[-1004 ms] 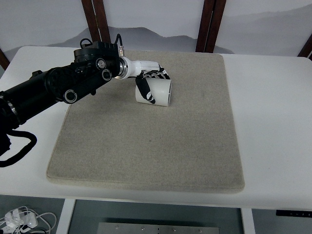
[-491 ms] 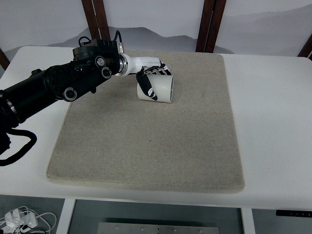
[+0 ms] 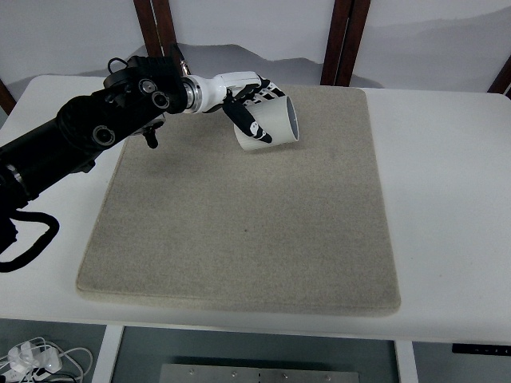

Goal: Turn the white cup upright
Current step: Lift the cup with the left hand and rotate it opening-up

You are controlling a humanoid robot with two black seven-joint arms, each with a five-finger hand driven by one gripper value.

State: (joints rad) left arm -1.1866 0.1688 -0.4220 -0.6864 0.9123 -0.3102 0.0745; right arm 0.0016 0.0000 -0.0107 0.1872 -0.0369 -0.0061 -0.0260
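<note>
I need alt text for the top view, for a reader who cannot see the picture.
The robot's left hand grips a white cup and holds it tilted, its open mouth facing right, over the far part of a beige mat on a white table. The black left arm enters from the picture's left edge; no right arm shows.

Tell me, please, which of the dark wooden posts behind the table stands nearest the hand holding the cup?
The second dark wooden post from the left, just behind the left hand's wrist; the others stand farther away.

Smooth matt white cup [image 3: 269, 125], rough felt mat [image 3: 247, 215]
</note>
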